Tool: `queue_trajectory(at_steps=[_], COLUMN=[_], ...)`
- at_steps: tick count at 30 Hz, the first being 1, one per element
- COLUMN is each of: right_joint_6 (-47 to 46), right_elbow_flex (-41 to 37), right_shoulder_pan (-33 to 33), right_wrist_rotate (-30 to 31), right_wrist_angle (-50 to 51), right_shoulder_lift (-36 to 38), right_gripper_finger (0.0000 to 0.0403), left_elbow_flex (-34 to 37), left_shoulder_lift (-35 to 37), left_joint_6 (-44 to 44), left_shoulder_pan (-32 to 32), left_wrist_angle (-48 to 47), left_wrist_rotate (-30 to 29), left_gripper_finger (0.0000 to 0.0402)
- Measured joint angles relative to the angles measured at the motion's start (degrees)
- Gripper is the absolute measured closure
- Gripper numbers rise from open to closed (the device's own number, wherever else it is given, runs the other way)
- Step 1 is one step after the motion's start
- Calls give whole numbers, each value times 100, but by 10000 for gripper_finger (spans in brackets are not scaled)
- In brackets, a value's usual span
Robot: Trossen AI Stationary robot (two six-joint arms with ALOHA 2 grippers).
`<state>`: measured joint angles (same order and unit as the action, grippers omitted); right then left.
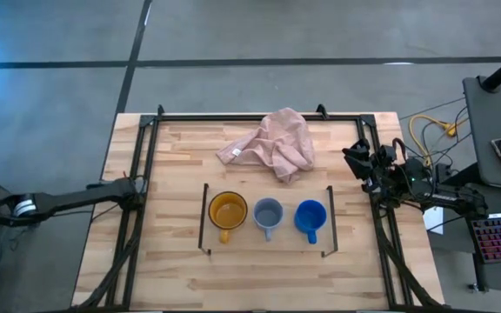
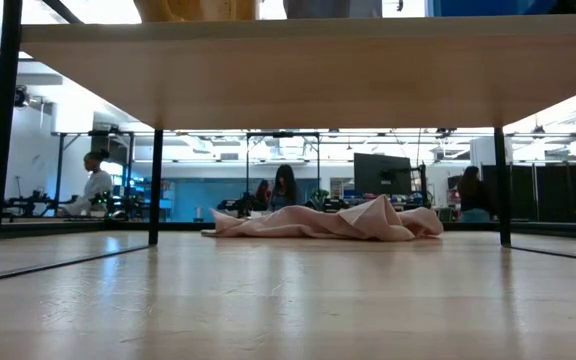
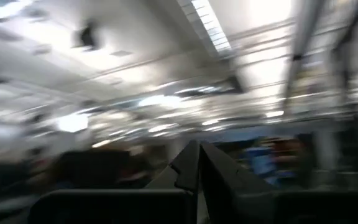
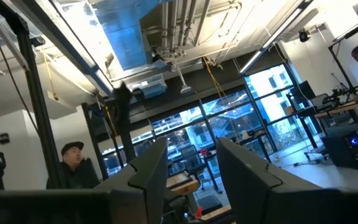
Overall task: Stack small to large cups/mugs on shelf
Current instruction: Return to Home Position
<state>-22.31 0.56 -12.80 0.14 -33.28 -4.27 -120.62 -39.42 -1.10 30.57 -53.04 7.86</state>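
Three mugs stand upright in a row on the shelf, a light board with black rails at its short ends: the wide yellow-orange mug, the grey mug and the blue mug. The low view looks under the shelf board, and only the mugs' bases show above it. My left gripper is moving, raised high beyond the table's left edge, shut. My right gripper waits at the table's right edge, open. Both wrist cameras point up into the room.
A crumpled pink cloth lies on the tabletop behind the shelf, toward the far edge, and shows in the low view too. The black table frame runs along the edges. People sit in the room beyond the table.
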Motion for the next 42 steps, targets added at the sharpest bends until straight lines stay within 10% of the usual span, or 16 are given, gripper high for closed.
queue_trajectory(at_steps=[12,26,42], right_joint_6=[-16,-81,-714], right_elbow_flex=[0,0,0], right_shoulder_pan=[1,1,0], right_wrist_rotate=[5,192,352], right_wrist_angle=[1,2,2], right_shoulder_lift=[-4,-4,-116], right_gripper_finger=[275,274,268], left_elbow_flex=[250,843,523], left_shoulder_lift=[1847,3696,3567], left_joint_6=[-240,54,-680], left_shoulder_pan=[14,-174,-2888], left_wrist_angle=[-1178,-2031,-2178], left_wrist_rotate=[-2536,-2147,-2631], left_gripper_finger=[402,402,402])
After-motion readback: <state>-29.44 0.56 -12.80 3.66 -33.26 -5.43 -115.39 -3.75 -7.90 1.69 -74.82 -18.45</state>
